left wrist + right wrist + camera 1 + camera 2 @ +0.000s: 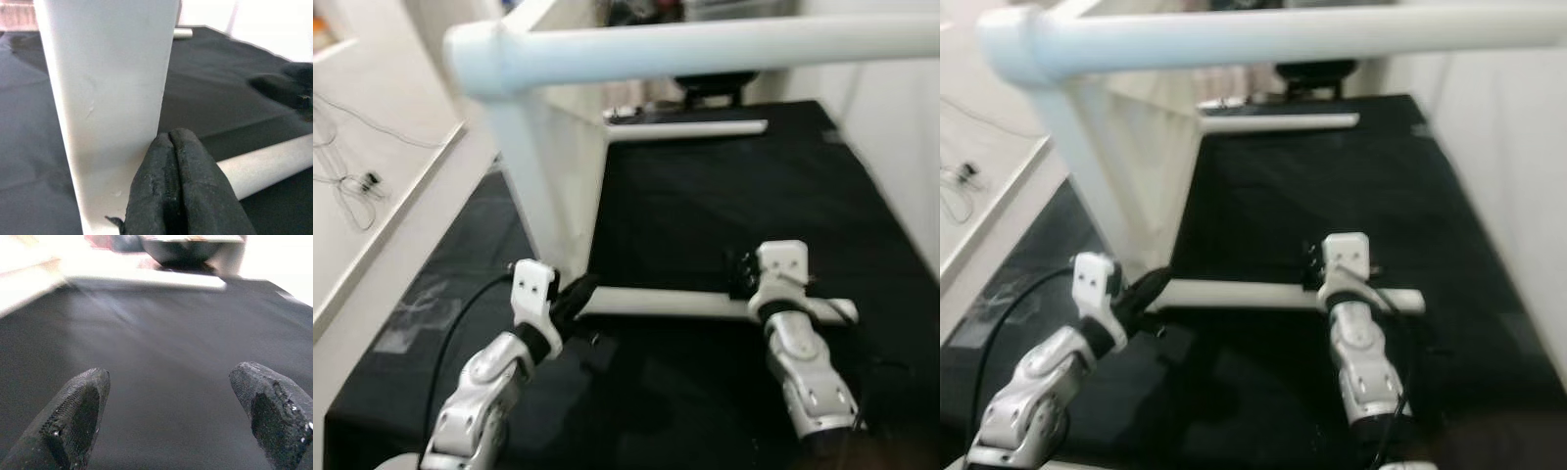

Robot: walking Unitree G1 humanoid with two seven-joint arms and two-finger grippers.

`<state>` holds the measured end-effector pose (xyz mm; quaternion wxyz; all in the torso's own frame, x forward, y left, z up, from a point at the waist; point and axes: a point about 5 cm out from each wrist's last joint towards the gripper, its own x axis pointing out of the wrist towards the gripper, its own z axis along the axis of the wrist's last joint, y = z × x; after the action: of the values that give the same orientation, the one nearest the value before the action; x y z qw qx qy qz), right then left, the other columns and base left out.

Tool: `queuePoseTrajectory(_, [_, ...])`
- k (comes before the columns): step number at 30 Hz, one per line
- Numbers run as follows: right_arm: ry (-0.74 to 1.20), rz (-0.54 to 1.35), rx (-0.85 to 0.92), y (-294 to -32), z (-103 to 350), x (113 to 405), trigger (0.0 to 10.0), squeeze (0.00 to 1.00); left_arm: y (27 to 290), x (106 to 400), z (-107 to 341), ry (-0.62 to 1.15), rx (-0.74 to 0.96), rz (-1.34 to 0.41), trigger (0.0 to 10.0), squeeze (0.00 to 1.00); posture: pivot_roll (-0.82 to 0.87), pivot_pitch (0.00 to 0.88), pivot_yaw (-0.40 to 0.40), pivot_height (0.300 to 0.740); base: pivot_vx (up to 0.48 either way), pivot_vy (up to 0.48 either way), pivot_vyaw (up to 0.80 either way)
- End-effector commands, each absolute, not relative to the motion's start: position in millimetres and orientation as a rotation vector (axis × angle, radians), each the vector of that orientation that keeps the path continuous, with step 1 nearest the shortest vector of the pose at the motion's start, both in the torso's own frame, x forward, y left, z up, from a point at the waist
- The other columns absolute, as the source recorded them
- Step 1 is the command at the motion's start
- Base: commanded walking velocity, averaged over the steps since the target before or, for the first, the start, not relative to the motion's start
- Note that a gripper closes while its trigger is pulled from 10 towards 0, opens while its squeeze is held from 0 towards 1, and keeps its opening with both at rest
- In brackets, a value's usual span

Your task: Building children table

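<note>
Head views, surface: on the black-covered surface point(724, 196) a white children's table lies on its side, its tabletop edge upright and one leg crossing close to the camera; an attached white lower leg lies before both arms, and another white leg point(690, 128) lies far back.
Head views, tools: left tool point(576, 294) sits at the foot of the upright, by the lower leg's end; right tool point(744, 274) hovers over the leg's other end.
Left wrist view: fingers point(173, 191) pressed together, gripping nothing, tips against the upright.
Right wrist view: fingers point(80, 413) spread wide above black cloth.
Risk: a closed left tool nudging the upright could shift or tip the table.
</note>
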<state>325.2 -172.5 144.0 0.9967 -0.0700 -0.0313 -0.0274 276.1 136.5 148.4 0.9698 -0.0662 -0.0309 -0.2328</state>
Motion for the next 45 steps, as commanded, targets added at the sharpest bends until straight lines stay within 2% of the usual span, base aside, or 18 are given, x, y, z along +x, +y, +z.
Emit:
queuePoseTrajectory(1, [-0.040,-0.040,-0.154,-169.5,136.6,322.5,10.0,0.00,144.9,277.4,144.1,-0.037,-0.121,-0.433,10.0,0.00,-0.06,0.095,0.096,0.740,0.274,0.000,0.00])
queuePoseTrajectory(24, [-0.050,-0.028,-0.126,-173.3,139.2,321.3,10.0,0.00,141.5,269.4,150.5,-0.054,-0.126,-0.475,10.0,0.00,-0.04,0.105,0.092,0.740,0.024,0.000,0.00])
queuePoseTrajectory(28, [-0.153,0.015,-0.238,-181.1,161.0,316.9,10.0,0.00,150.6,267.2,151.9,-0.075,-0.070,-0.356,10.0,0.00,-0.06,0.112,0.088,0.740,0.000,0.000,0.00])
queuePoseTrajectory(35, [-0.210,0.005,-0.293,-190.8,179.3,315.0,10.0,0.00,153.1,266.8,152.0,-0.082,-0.056,-0.327,10.0,0.00,-0.07,0.117,0.089,0.740,0.000,0.000,0.00])
queuePoseTrajectory(37, [-0.301,-0.007,-0.409,-203.3,206.5,309.1,10.0,0.00,152.7,267.7,152.1,-0.087,-0.042,-0.330,10.0,0.00,-0.07,0.117,0.089,0.740,0.000,0.000,0.00])
queuePoseTrajectory(38, [-0.301,-0.007,-0.409,-203.3,206.5,309.1,10.0,0.00,152.7,267.7,152.1,-0.087,-0.042,-0.330,10.0,0.00,-0.07,0.117,0.089,0.740,0.000,0.000,0.00])
queuePoseTrajectory(39, [-0.402,-0.020,-0.505,-212.7,231.9,293.9,10.0,0.00,153.1,268.6,151.7,-0.086,-0.036,-0.334,10.0,0.00,-0.07,0.114,0.098,0.740,0.000,0.000,0.00])
queuePoseTrajectory(43, [-0.431,-0.028,-0.530,-214.5,238.1,288.3,10.0,0.00,153.7,268.8,151.5,-0.085,-0.035,-0.333,10.0,0.00,-0.07,0.112,0.099,0.740,0.000,0.000,0.00])
queuePoseTrajectory(44, [-0.465,-0.081,-0.556,-220.7,246.5,270.6,10.0,0.00,155.4,269.8,151.1,-0.084,-0.030,-0.328,10.0,0.00,-0.07,0.106,0.103,0.740,0.000,0.000,0.00])
queuePoseTrajectory(45, [-0.465,-0.081,-0.556,-220.7,246.5,270.6,10.0,0.00,155.4,269.8,151.1,-0.084,-0.030,-0.328,10.0,0.00,-0.07,0.106,0.103,0.740,0.000,0.000,0.00])
